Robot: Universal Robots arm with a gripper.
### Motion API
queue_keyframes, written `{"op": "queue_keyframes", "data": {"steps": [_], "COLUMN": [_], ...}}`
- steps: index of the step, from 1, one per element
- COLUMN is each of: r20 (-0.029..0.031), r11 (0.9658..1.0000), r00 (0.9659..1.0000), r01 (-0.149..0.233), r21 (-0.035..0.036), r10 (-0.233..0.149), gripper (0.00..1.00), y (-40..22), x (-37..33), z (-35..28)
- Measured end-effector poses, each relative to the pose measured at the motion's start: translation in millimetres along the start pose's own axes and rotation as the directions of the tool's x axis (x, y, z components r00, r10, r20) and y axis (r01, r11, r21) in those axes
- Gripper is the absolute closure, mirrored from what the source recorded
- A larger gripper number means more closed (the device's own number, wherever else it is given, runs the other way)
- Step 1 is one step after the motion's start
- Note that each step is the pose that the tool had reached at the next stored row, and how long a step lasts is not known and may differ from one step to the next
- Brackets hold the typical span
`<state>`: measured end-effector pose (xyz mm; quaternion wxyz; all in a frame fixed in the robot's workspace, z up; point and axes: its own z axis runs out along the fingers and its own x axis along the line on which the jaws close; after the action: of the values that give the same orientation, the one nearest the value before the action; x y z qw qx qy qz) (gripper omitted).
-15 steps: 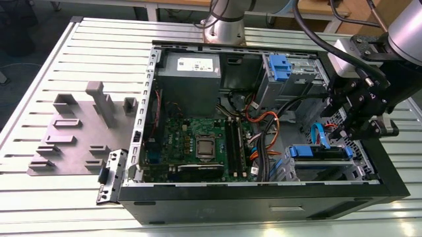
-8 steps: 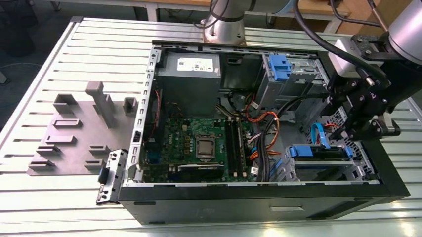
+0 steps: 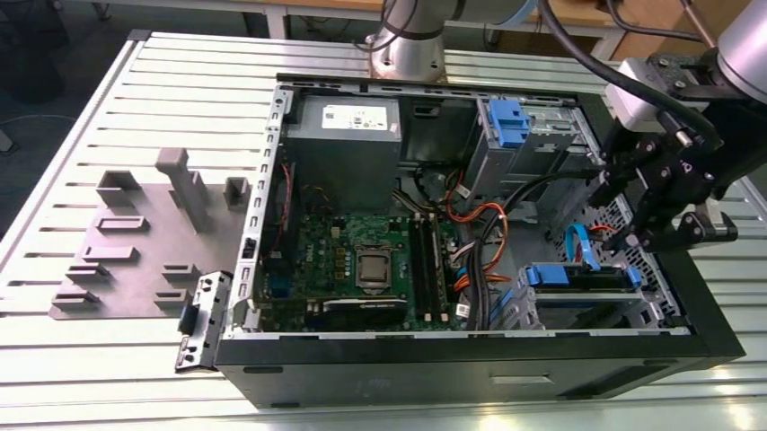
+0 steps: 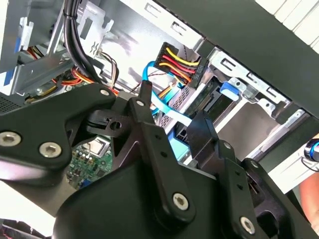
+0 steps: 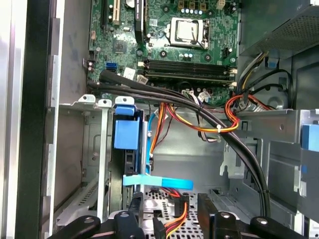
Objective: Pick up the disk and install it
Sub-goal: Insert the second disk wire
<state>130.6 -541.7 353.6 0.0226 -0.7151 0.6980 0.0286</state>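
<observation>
Tabletop (image 3: 72,135) of white ribbed metal, slats running across. At nine o'clock in the exterior view, grey fixture plate (image 3: 132,256), matte, studded with blocky pegs and uprights, bare of parts. Moving right: black tower case (image 3: 480,373) laid on its side, panel off, opened upward, most likely so as to give reach from above. At the centre, green motherboard (image 3: 359,260), glossy, square silver socket in the middle. At twelve o'clock, grey power-supply box (image 3: 348,135), dull sheet steel with a white sticker. Further right, bundled cables (image 3: 473,220), orange, red, yellow and black, draped loosely between the boards and the bays. At one o'clock, grey metal drive cage (image 3: 522,135) with a blue tab.

Now the disk (image 3: 584,278): down at four o'clock of the case, blue plastic rail showing, sitting in the lower bay between perforated steel walls, seemingly slotted home; thin flat blue ribbon lead (image 5: 158,182) just beside it in the first wrist view.

Far right, at three o'clock, gripper (image 3: 669,235): black angular linkages, fingers spread apart, nothing pinched, hanging just above the case's edge near the bay. Same spread in both wrist views (image 5: 172,219) (image 4: 173,107), gap showing cables and bay floor beyond.
</observation>
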Motion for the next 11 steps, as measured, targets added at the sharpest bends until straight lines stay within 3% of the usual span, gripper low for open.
{"op": "queue_keyframes", "data": {"steps": [11], "r20": [0.0002], "r11": [1.0], "r00": [1.0], "r01": [0.0], "r21": [0.0], "r10": [0.0], "gripper": [0.45], "y": [-13.4], "x": [0.3], "z": [0.5]}}
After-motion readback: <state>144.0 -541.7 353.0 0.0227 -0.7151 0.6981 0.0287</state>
